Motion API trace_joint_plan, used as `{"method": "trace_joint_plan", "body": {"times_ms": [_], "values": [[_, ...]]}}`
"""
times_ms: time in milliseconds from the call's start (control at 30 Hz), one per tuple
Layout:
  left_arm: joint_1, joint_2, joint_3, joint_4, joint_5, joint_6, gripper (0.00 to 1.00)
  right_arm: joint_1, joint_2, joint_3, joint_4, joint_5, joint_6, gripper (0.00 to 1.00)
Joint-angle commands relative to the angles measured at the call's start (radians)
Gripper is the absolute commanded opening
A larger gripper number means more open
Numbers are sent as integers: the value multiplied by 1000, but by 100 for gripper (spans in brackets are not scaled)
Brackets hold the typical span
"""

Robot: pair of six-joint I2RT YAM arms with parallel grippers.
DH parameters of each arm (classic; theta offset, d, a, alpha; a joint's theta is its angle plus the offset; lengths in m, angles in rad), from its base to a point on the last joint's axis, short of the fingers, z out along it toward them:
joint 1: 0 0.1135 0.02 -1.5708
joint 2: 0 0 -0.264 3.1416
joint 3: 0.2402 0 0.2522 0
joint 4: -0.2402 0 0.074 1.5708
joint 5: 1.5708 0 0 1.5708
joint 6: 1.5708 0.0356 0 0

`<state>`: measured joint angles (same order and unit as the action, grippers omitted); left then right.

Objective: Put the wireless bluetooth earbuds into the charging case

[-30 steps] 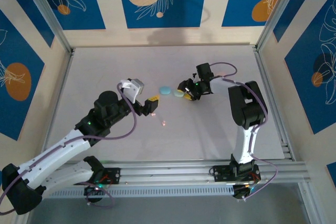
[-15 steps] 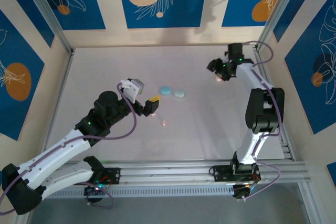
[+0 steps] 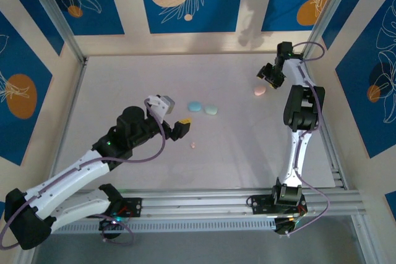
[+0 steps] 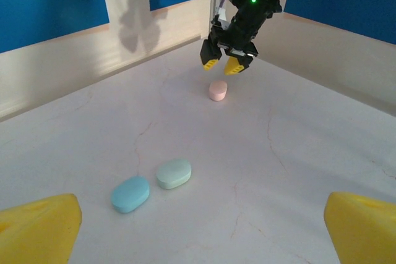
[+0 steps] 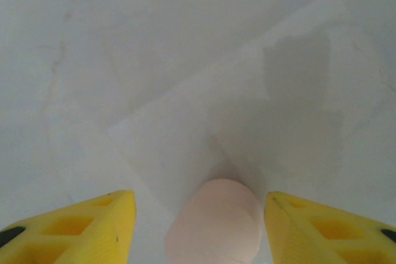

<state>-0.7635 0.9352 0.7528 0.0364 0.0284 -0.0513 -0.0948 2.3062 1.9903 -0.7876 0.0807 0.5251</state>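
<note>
Right tool (image 4: 223, 63) poised over pink case (image 4: 218, 90) at far right of tabletop (image 3: 124, 85).
Half spread, gripping nothing; left tool (image 3: 182, 127) gaping wide, empty, mid-tabletop, tiny pink earbud (image 3: 193, 145) loose just beside it, near blue case (image 4: 130, 193) and teal case (image 4: 174, 173).

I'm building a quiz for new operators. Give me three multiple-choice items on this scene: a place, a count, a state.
1. Where is the pink case? A) against the left wall B) just by the right gripper C) at the near edge
2. How many pebble-shaped cases lie on the table? A) two B) five C) three
3. How do the right gripper's jaws stand? A) open, gaps beside the pink case B) shut on it C) shut on nothing
Answers: 1 B, it lies right before that gripper; 2 C, pink case, blue case, mint case; 3 A, table shows either side of it.
</note>
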Motion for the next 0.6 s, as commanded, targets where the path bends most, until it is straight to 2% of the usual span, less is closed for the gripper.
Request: {"method": "trace_joint_plan", "body": {"times_ms": [0,167,567], "values": [[-1,9,26,-4,-5,11,100,30,-2,35,-106,82,17,60],[-1,9,30,-12,-3,18,100,41,-2,21,-130,136,32,62],[-1,-9,29,-18,-14,5,100,61,78,95,-188,134,21,63]]}}
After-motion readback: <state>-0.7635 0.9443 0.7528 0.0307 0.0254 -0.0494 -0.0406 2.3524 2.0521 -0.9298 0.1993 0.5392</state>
